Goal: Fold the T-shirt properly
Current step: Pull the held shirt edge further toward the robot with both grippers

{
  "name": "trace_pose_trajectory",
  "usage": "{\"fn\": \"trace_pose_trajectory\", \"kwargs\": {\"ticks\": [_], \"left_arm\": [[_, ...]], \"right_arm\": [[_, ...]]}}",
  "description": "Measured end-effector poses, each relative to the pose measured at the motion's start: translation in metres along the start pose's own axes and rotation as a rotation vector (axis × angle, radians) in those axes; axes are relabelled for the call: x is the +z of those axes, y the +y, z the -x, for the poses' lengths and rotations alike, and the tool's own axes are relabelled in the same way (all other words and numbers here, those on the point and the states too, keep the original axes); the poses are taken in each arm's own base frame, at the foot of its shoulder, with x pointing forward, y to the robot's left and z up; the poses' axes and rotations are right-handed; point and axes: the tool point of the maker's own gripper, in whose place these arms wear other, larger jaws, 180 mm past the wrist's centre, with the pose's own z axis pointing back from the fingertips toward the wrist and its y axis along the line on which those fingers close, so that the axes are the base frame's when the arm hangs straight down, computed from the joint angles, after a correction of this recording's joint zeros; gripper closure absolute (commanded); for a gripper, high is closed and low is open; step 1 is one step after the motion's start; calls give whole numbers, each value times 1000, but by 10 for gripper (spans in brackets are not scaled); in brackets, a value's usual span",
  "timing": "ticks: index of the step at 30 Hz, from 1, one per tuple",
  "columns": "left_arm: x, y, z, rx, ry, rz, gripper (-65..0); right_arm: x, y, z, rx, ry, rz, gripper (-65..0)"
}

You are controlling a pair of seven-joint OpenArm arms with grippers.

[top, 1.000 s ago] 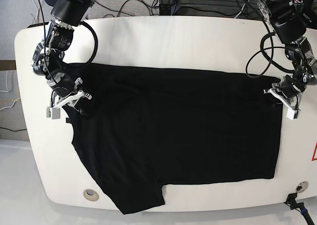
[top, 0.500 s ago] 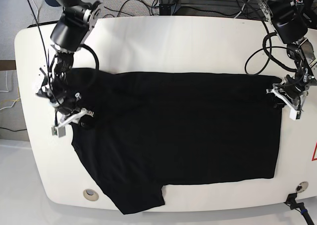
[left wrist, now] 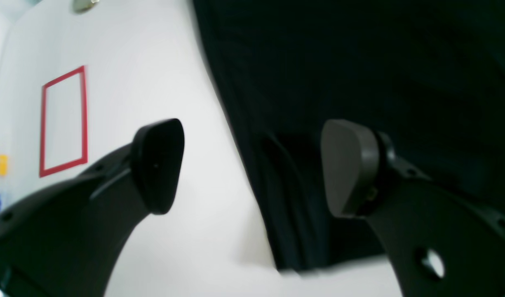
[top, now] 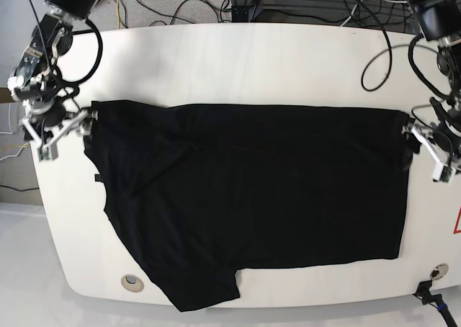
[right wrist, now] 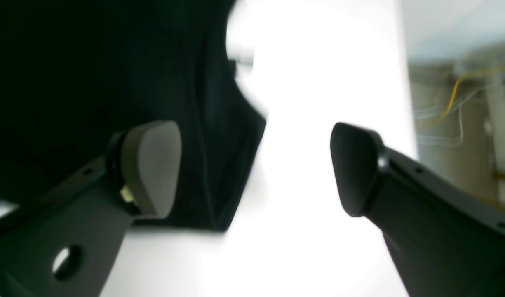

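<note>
1. The left end effector [top: 425, 145] is at the right edge of the base view, and its jaws stand wide apart. In the left wrist view the hem of the T-shirt [top: 252, 197] lies between its fingers [left wrist: 158, 165], but they do not press on it, so it holds nothing.
2. The right end effector [top: 61, 129] is at the left edge of the base view, also wide open and empty. In the right wrist view one pad is over the black cloth and the other is over the bare desk [top: 238, 60].
3. The T-shirt lies flat across the middle of the desk. Its long upper edge runs almost straight from one end effector to the other, probably because both corners were set down stretched apart.
4. A sleeve reaches toward the lower left of the frame, near the desk edge.
5. I judge that one fold is laid, and the open jaws let the cloth rest. No print is visible.
</note>
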Motion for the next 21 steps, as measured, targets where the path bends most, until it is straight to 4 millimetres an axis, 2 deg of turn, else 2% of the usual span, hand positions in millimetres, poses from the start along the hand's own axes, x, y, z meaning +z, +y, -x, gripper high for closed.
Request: {"fn": "trace_pose_trajectory", "kwargs": {"ticks": [3, 5, 7, 9, 11, 13, 15, 17, 19, 21], "left_arm": [[15, -24, 12, -55, 11, 33, -492], [20, -36, 19, -66, 21, 52, -492], [24, -44, 23, -49, 19, 51, -492], [32, -53, 31, -31, 16, 57, -492], [39, -57, 43, 8, 31, 41, -492], [43, -63, 56, 32, 62, 31, -492], [44, -70, 55, 30, 49, 54, -492], [45, -70, 55, 31, 48, 53, -492], [47, -66, 59, 25, 64, 41, -492], [47, -66, 59, 29, 63, 40, -492]], "right_arm": [[8, 8, 41, 10, 86, -13, -544], [8, 6, 51, 42, 90, 8, -544], [2, 0, 70, 51, 137, 58, -544], [-6, 7, 87, 31, 159, 51, -544], [-11, 14, 97, 10, 156, 19, -544], [-14, 10, 108, -3, 183, 25, -544], [-16, 9, 116, -16, 202, 26, -544], [-18, 11, 123, -29, 212, 18, -542], [-22, 17, 124, -69, 186, -4, -487], [-25, 21, 123, -112, 166, -27, -382]]}}
